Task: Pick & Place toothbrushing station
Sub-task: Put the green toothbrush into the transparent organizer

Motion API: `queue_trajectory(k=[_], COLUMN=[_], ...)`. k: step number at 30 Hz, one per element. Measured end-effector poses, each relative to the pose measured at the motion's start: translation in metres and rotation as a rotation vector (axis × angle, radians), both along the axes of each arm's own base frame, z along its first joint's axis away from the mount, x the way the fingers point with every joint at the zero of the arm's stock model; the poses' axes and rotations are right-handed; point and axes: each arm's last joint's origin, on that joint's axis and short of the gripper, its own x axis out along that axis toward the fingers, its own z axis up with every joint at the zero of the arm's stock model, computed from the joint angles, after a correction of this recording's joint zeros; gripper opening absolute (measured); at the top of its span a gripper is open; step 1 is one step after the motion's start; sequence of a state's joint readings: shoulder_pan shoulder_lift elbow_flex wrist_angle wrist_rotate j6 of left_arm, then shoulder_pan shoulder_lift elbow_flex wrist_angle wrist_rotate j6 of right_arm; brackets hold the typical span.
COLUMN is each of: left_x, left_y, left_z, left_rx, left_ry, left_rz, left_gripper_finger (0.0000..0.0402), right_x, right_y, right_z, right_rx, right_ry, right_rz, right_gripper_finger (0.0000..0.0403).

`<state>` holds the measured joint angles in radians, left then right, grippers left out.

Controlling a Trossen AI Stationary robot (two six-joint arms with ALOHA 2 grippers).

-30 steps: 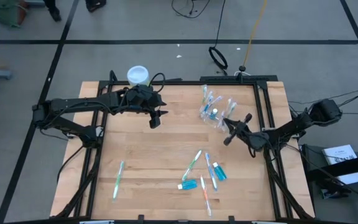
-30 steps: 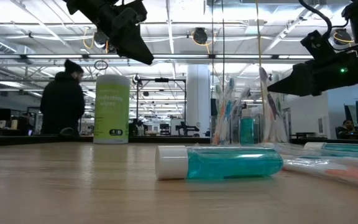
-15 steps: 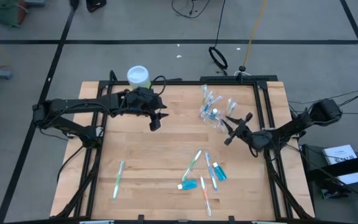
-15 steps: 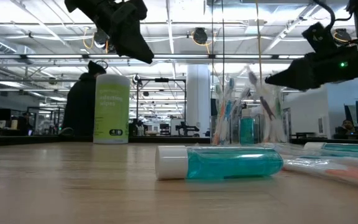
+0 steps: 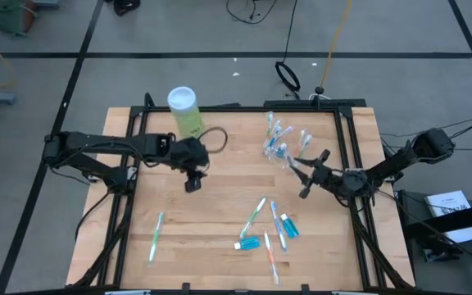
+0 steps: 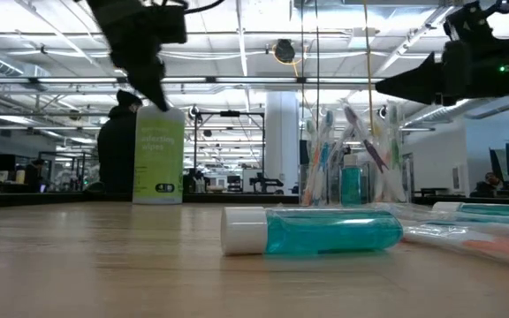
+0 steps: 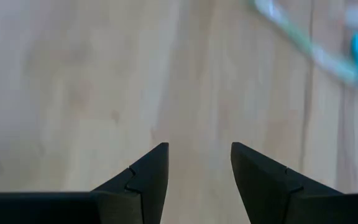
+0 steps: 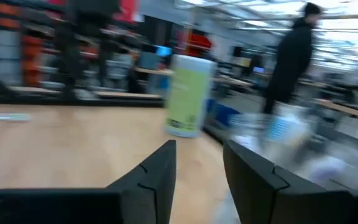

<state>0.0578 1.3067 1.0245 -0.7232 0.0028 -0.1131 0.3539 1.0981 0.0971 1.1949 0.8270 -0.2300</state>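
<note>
While the right gripper (image 5: 299, 174) hangs spread and empty beside the cup (image 5: 283, 153), the left gripper (image 5: 192, 183), also spread, must next descend onto a loose toothbrush (image 5: 254, 215).

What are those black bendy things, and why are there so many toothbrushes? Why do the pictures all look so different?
The black bendy things are two robot arms at a wooden table. Each ends in a two-finger pincher called a gripper. One picture looks straight down from above, one peeks across the tabletop, and two come from little cameras on the arms' wrists.

The left gripper hangs open over the middle of the table, holding nothing. The right gripper is open beside a clear cup full of toothbrushes, and it holds nothing either.

More toothbrushes and small bottles of blue liquid lie near the front, one green toothbrush lies apart, and a light-green canister stands at the back. Far behind, a person stands.
</note>
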Motion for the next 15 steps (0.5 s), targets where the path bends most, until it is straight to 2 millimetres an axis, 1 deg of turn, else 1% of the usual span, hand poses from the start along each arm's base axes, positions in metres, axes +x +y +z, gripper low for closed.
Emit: queue_trajectory(k=[2, 5, 10, 13, 15], left_x=[-0.007, -0.017, -0.034, -0.042, -0.046], left_y=[-0.009, -0.023, -0.049, -0.066, -0.076], left_z=[-0.004, -0.009, -0.013, -0.014, -0.017], left_rx=[-0.027, -0.090, -0.171, -0.206, -0.212], left_ry=[0.085, 0.200, 0.361, 0.406, 0.420], left_rz=[0.006, 0.086, 0.262, 0.363, 0.379], left_gripper_finger=[0.0177, 0.0177, 0.0177, 0.0177, 0.0177], right_x=[0.001, 0.002, 0.003, 0.003, 0.003], right_y=[0.001, 0.001, -0.002, -0.004, -0.005], right_z=[0.000, 0.000, 0.000, 0.000, 0.000], right_rx=[-0.006, -0.015, -0.013, -0.013, -0.017], right_ry=[-0.001, -0.002, -0.002, -0.002, 0.000], right_rz=[0.067, 0.112, 0.091, 0.079, 0.071], right_gripper_finger=[0.0120, 0.0119, 0.0118, 0.0118, 0.0117])
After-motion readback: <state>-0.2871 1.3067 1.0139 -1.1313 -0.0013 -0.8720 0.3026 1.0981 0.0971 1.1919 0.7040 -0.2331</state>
